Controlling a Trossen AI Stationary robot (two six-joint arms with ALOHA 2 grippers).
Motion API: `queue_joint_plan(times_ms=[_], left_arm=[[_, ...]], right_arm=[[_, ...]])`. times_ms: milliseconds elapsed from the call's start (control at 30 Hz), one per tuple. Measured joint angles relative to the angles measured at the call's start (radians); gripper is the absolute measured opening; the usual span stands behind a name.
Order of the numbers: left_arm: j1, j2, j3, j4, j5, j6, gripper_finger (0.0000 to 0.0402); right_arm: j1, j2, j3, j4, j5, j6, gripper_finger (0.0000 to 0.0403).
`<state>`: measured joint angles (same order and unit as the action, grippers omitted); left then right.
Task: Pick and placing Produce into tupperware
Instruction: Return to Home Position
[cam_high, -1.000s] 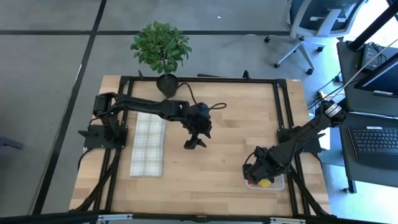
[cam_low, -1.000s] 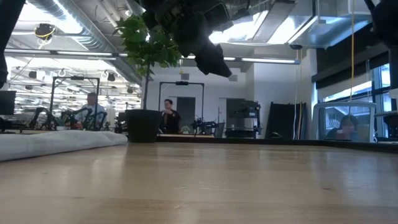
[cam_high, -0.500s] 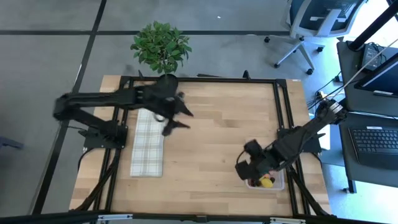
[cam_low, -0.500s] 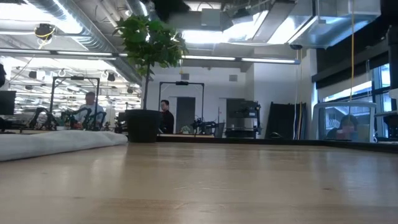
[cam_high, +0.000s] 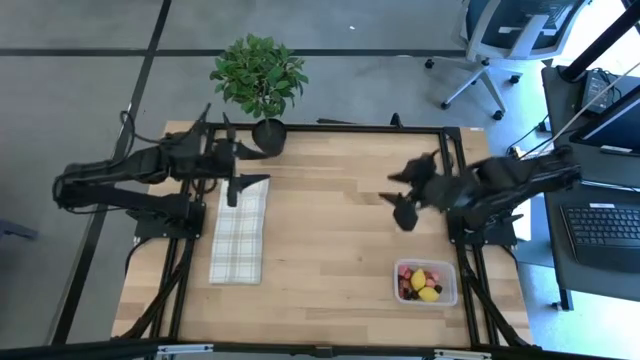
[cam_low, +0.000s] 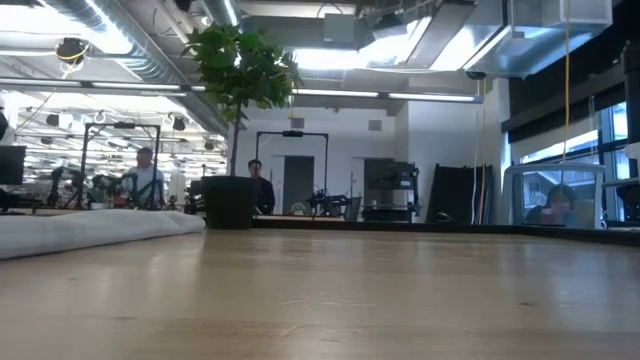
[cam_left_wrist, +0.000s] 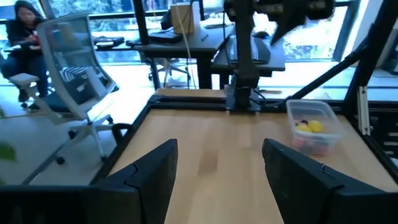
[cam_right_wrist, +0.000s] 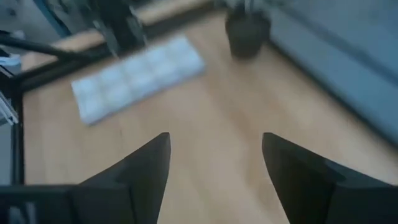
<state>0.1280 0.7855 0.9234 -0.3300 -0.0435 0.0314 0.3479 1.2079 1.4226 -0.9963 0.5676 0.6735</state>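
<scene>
Hovering over the cloth's (cam_high: 238, 236) end nearest the plant (cam_high: 258, 75), our left gripper (cam_high: 243, 186) has its jaws released, arm folded back past the table's (cam_high: 330, 250) left edge. Our right gripper (cam_high: 402, 197), jaws also released, hangs right of centre, well apart from the tub (cam_high: 452, 284) holding the produce (cam_high: 420, 283) near the front right corner.

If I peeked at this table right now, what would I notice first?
Probably the little clear tupperware at the table's right side, far from the plant, holding bright toy produce in red, yellow and dark. Next, the green leafy plant at the opposite edge and the plaid cloth on the left. The left gripper and right gripper are open and empty.
</scene>
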Motion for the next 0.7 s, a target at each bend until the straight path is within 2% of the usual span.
queue_joint_plan(times_ms=[133, 267, 400, 567, 700], left_arm=[[0.01, -0.061, -0.04, -0.006, -0.048, -0.002, 0.0228], [0.023, -0.111, -0.092, 0.014, -0.177, -0.003, 0.0228], [0.045, -0.162, -0.181, 0.093, -0.266, -0.027, 0.0228], [0.078, -0.244, -0.299, 0.187, -0.269, -0.033, 0.0228], [0.102, -0.305, -0.383, 0.257, -0.269, -0.054, 0.0228]], right_arm=[[-0.096, -0.122, -0.088, 0.179, -0.019, -0.261, 0.0255], [-0.193, -0.254, -0.216, 0.318, -0.124, -0.413, 0.0255], [-0.283, -0.392, -0.372, 0.438, -0.193, -0.46, 0.0255], [-0.376, -0.558, -0.567, 0.597, -0.289, -0.498, 0.0255], [-0.436, -0.677, -0.683, 0.638, -0.338, -0.5, 0.0255]])
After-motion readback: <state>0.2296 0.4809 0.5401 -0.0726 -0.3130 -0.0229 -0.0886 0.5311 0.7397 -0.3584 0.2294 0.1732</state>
